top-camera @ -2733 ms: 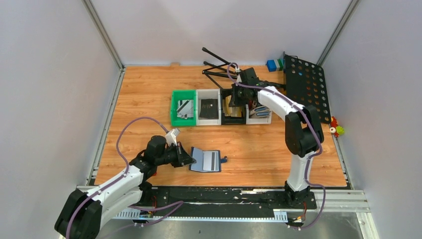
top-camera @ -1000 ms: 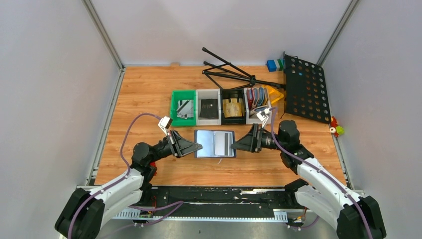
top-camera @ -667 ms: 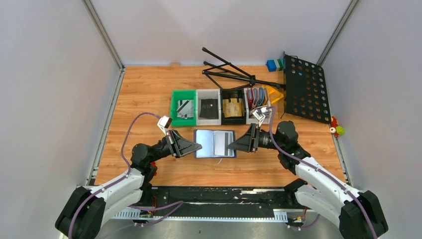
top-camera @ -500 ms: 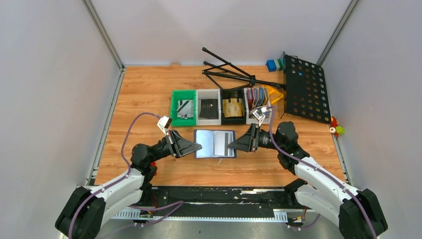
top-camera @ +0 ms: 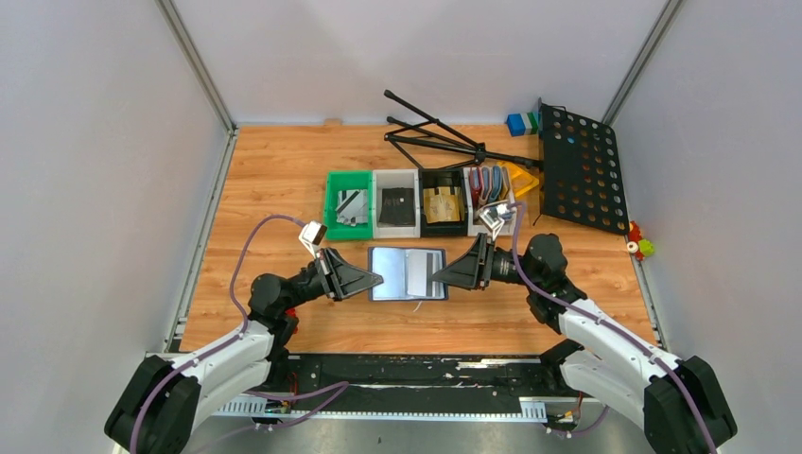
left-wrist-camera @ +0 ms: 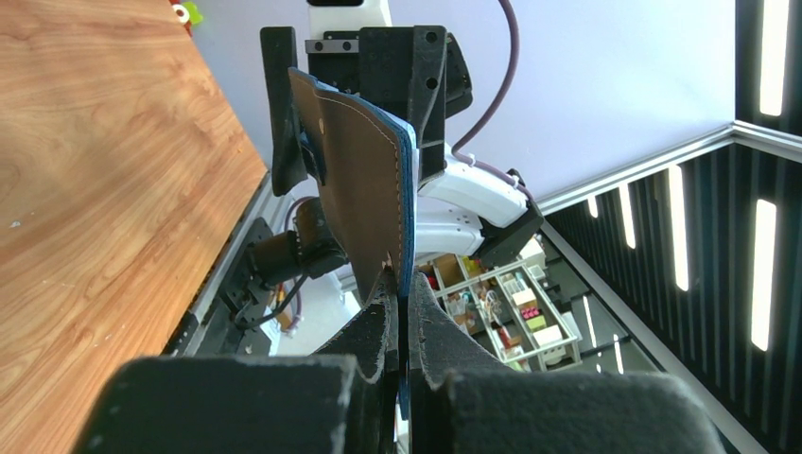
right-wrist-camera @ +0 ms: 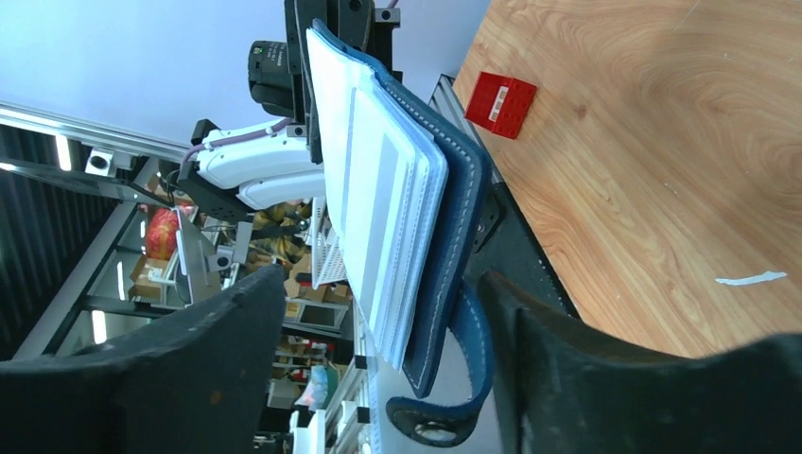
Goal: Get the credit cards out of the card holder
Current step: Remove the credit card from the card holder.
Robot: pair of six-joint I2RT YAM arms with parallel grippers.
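The navy card holder (top-camera: 405, 272) hangs open above the table, pale pocketed inside facing up. My left gripper (top-camera: 375, 281) is shut on its left edge (left-wrist-camera: 399, 284), the brown outer side (left-wrist-camera: 357, 180) showing in the left wrist view. A silver-grey credit card (top-camera: 437, 271) with a dark stripe sits in the right-hand pocket. My right gripper (top-camera: 443, 275) is open, its fingers standing either side of the holder's right edge (right-wrist-camera: 383, 277) without touching it. The clasp tab (right-wrist-camera: 444, 416) dangles beside the lower finger (right-wrist-camera: 567, 359).
Behind the holder runs a row of bins: green (top-camera: 333, 219), white (top-camera: 396, 232), black (top-camera: 443, 231), and one with upright holders (top-camera: 490, 189). A folded tripod (top-camera: 430, 132) and black perforated plate (top-camera: 579, 165) lie at the back right. A red block (right-wrist-camera: 501, 99) lies on the table.
The right arm has come back from the bins to the holder, which the left gripper lifted off the table. Over the last second the right gripper edged slightly left over the holder's right edge.
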